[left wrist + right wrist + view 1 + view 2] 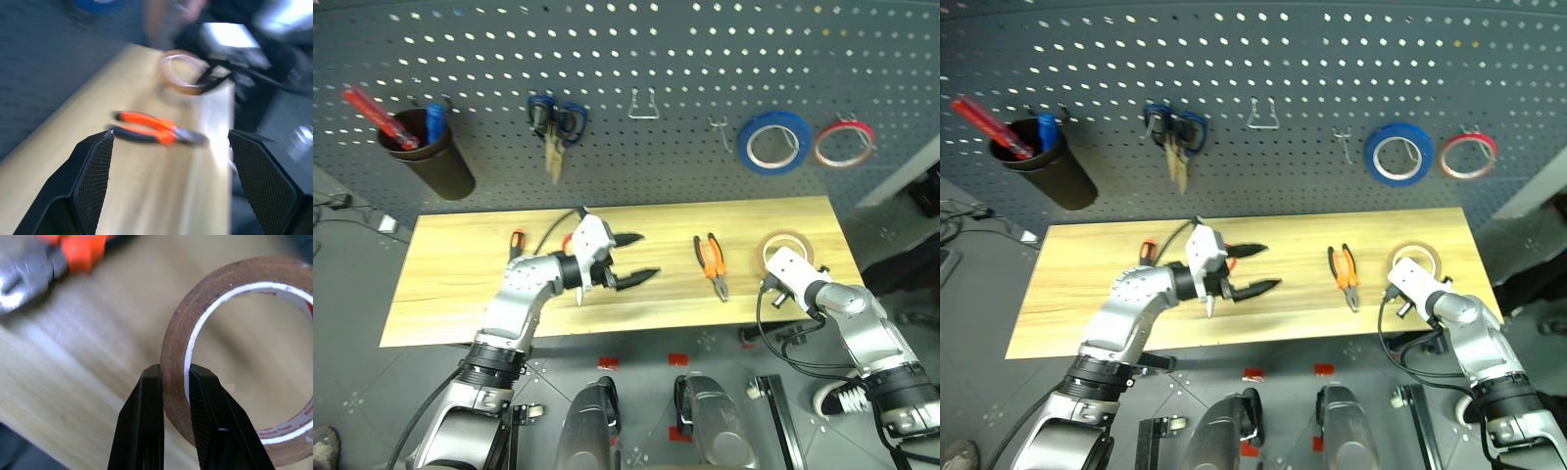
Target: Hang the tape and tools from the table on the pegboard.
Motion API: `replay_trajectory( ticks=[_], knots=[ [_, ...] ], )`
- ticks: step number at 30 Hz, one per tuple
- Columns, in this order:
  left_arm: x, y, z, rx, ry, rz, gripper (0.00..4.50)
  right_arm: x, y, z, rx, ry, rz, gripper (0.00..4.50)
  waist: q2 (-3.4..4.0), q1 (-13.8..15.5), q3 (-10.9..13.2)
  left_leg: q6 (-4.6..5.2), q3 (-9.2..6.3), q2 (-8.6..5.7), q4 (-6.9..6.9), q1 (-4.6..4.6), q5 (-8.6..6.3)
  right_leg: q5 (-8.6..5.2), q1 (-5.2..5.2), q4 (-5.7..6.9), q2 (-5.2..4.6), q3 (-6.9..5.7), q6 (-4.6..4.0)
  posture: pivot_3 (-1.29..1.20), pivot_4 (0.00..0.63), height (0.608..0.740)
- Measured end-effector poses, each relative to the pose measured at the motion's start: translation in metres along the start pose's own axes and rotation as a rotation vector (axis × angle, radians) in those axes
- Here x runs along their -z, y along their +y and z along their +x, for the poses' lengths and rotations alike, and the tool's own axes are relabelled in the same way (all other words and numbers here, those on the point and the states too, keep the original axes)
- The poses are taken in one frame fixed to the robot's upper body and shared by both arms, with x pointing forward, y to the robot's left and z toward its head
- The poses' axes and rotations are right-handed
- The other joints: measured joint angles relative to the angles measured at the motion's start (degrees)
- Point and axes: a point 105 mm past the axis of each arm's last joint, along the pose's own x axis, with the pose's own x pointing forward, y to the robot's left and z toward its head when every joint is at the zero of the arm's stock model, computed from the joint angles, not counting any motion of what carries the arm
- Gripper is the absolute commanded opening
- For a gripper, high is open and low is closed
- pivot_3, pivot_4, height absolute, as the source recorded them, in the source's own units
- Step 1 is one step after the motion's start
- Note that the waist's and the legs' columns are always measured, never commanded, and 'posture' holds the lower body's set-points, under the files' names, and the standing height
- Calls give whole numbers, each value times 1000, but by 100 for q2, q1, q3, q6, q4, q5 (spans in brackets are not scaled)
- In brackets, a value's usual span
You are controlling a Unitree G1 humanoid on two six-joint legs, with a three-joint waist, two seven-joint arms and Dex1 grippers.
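Pinching the wall of the tape (230, 333) between two black fingers (146, 431) of the right gripper (174, 377), one finger outside the ring, the other inside its wide hole. Showing the table (88, 357) beneath the tape. Showing blurred orange-handled pliers (58, 254) lying beyond the tape, well apart.

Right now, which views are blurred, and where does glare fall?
Left wrist view: blurred throughout, orange-and-black-handled pliers and yellowish-tan tape roll smeared, bright glare behind. Right wrist view: tape wall sharp between the right gripper fingers, pliers soft. Left eye view: sharp, dark grey pegboard evenly lit.
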Motion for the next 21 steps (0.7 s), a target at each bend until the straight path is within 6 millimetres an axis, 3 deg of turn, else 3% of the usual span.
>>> replay_trajectory(
  ticks=[5,8,12,14,21],
  knots=[
    [-20,10,0,-122,-50,3,3939,-83,15,-27,172,-303,-148,428,-1,-32,0,-3,-2,5,2,4,1,-16,-1,4,11,8,29,-260,318,740],
    [-25,14,-2,-168,-51,-19,3939,-110,13,-35,240,-405,-213,428,-3,-29,-1,-1,-1,0,8,4,2,-13,3,0,8,11,33,-255,313,740],
    [-37,21,2,-213,-74,-3,3939,-143,-4,-30,283,-517,-263,428,-4,-30,0,0,-2,0,9,4,2,3,3,1,8,8,7,-248,308,740],
    [-45,23,4,-219,-88,28,3939,-153,-12,-25,291,-555,-304,428,-4,-31,0,0,-3,0,6,4,2,4,3,1,8,6,4,-237,304,740],
    [-46,23,5,-215,-65,90,3939,-153,-29,7,244,-555,-345,428,-4,-36,0,0,6,0,3,2,2,4,1,-5,6,6,2,-232,300,740]
  ],
)
